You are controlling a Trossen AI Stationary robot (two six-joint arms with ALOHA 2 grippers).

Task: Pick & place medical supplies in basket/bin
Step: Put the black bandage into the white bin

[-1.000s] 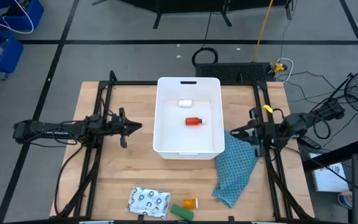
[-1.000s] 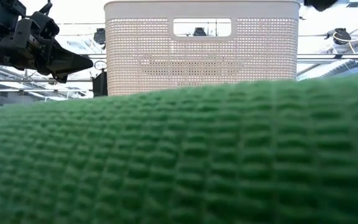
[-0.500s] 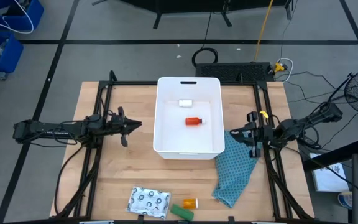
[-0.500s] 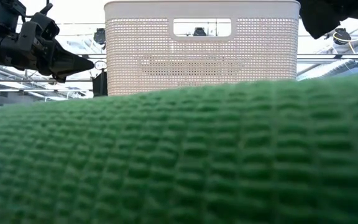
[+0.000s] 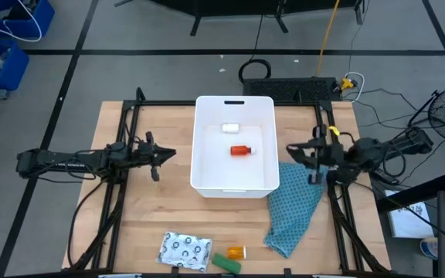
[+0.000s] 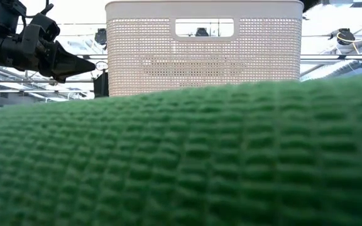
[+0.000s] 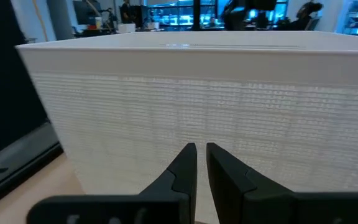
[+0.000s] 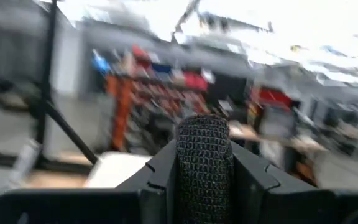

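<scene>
High view: left gripper (image 5: 168,155), fingers nearly together and empty, waits beside the white tub (image 5: 235,145) holding a red bottle (image 5: 240,150). Right gripper (image 5: 293,148) clamps a black block (image 8: 204,165) by the tub's right wall.

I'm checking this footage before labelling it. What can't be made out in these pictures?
- Low view: the green block fills the foreground and hides the tabletop.
- Left wrist view: the tub wall, ahead of the left gripper, hides its contents.
- Right wrist view: the background is blurred, and the black block in the right gripper blocks the middle.
- High view: the silvery packet print is too small.
</scene>
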